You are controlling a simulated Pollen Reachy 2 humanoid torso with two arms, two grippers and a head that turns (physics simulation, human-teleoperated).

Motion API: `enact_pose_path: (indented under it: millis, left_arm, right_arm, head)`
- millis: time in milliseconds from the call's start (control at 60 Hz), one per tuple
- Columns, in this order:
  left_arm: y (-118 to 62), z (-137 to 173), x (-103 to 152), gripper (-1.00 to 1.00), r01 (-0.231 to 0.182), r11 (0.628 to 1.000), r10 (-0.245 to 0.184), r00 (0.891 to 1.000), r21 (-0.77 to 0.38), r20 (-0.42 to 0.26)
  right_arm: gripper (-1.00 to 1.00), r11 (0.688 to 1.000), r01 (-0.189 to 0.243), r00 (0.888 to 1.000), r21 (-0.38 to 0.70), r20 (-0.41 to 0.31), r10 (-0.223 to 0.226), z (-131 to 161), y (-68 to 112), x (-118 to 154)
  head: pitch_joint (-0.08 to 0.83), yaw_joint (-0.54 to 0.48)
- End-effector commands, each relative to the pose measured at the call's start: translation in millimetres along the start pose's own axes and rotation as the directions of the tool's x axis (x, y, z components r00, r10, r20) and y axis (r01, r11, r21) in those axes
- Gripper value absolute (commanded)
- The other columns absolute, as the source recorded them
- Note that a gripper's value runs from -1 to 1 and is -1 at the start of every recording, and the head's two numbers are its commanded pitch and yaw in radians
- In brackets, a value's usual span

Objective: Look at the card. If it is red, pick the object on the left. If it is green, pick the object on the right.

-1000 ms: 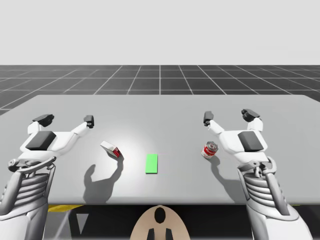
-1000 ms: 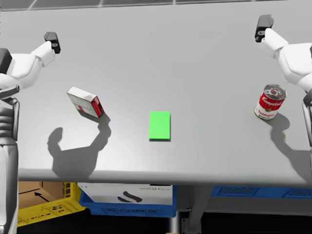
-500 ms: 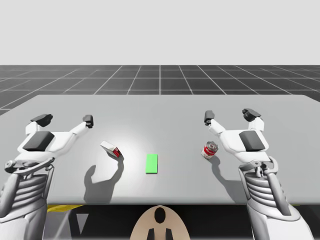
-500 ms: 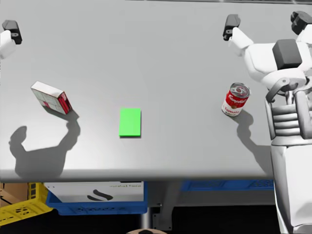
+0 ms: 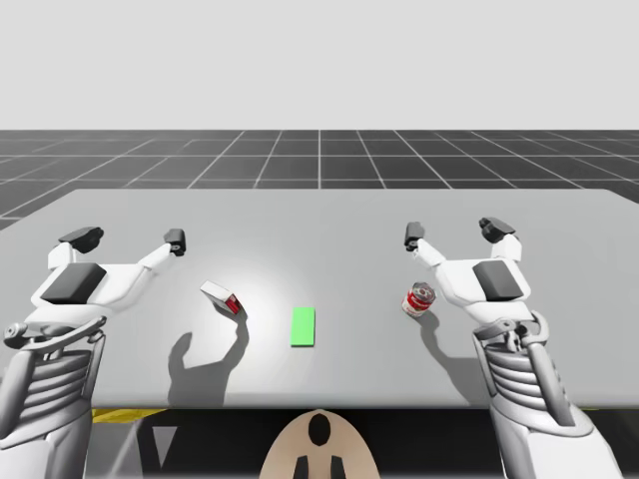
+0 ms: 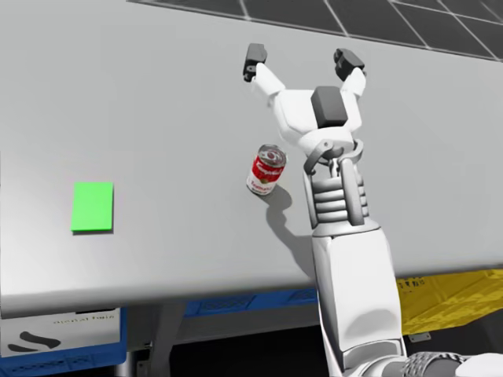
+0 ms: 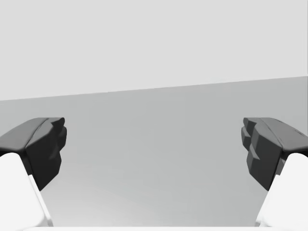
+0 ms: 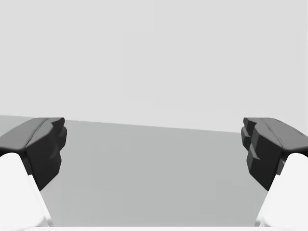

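Red can (image 5: pixel 419 298) upright beside right hand (image 5: pixel 451 233), short of fingertips, not touching; hand spread wide.

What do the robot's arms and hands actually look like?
Both arms are glossy white shells with a ribbed grey section near the wrist. The left hand and right hand are each a white fork bearing a dark grey panel and two black fingertips.
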Motion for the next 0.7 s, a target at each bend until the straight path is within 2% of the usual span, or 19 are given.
enact_pose_path:
  millis: [17,117,283,300,317,350,383,417,433,450,500,550,600,683,700]
  left_arm:
    - [0.0,0,-1,-1.00,0.001,1.000,-0.001,1.000,-0.001,-0.001]
    - [0.0,0,-1,-1.00,0.002,1.000,-0.002,1.000,0.001,-0.001]
    - [0.8,-1,-2,-1.00,-0.001,1.000,0.001,1.000,0.005,-0.010]
    - [1.0,-2,-3,-1.00,-0.002,1.000,0.002,1.000,0.006,-0.011]
    - [1.1,-2,-3,-1.00,-0.003,1.000,0.003,1.000,0.006,-0.013]
    - [0.7,-1,-3,-1.00,-0.004,1.000,0.004,1.000,0.006,-0.014]
    - [0.5,-1,-3,-1.00,-0.004,1.000,0.004,1.000,0.006,-0.015]
    - [0.5,-1,-3,-1.00,-0.005,1.000,0.005,1.000,0.006,-0.015]
    - [0.4,-1,-3,-1.00,-0.006,1.000,0.006,1.000,0.005,-0.015]
    - [-0.1,-1,-3,-1.00,-0.006,1.000,0.006,1.000,0.005,-0.016]
    - [-0.5,-1,-3,-1.00,-0.006,1.000,0.006,1.000,0.002,-0.016]
    - [-0.9,-1,-3,-1.00,-0.005,1.000,0.005,1.000,0.001,-0.017]
    - [-1.3,-1,-4,-1.00,-0.004,1.000,0.004,1.000,0.001,-0.018]
    - [-1.6,-2,-5,-1.00,0.000,1.000,0.000,1.000,0.002,-0.021]
    - [-1.9,-3,-5,-1.00,0.001,1.000,-0.001,1.000,0.004,-0.024]
  right_arm:
    - [-1.00,1.000,0.007,1.000,0.004,-0.003,-0.007,0,1.5,0]
    - [-1.00,1.000,0.016,1.000,0.005,-0.009,-0.016,1,1.4,0]
    - [-1.00,0.998,0.061,0.997,0.016,-0.047,-0.060,17,-2.8,5]
    - [-1.00,0.998,0.055,0.997,0.014,-0.050,-0.055,21,-3.6,6]
    - [-1.00,1.000,0.025,0.999,0.002,-0.048,-0.025,26,-4.2,7]
    - [-1.00,1.000,0.029,0.998,0.008,-0.058,-0.028,33,-5.1,7]
    - [-1.00,0.998,0.053,0.995,0.015,-0.082,-0.052,42,-6.1,8]
    - [-1.00,0.998,0.056,0.995,0.005,-0.086,-0.056,48,-5.5,9]
    - [-1.00,0.997,0.081,0.992,0.003,-0.101,-0.080,54,-5.6,7]
    - [-1.00,0.996,0.085,0.991,-0.018,-0.099,-0.086,61,-4.4,7]
    - [-1.00,0.996,0.084,0.990,0.004,-0.118,-0.083,73,-4.4,4]
    - [-1.00,0.994,0.109,0.985,0.018,-0.134,-0.106,81,-3.2,-1]
    - [-1.00,0.990,0.130,0.977,0.050,-0.178,-0.119,95,-0.1,-10]
    - [-1.00,0.991,0.119,0.975,0.058,-0.195,-0.106,108,3.0,-21]
    - [-1.00,0.989,0.138,0.972,0.062,-0.201,-0.123,113,4.8,-28]
  head:
    - [0.728,-0.36]
    - [0.720,-0.36]
    - [0.707,-0.36]
    - [0.705,-0.36]
    - [0.702,-0.36]
    - [0.700,-0.36]
    - [0.697,-0.36]
    - [0.696,-0.36]
    - [0.694,-0.36]
    - [0.694,-0.36]
    - [0.694,-0.36]
    - [0.693,-0.36]
    - [0.691,-0.36]
    - [0.688,-0.35]
    - [0.688,-0.35]
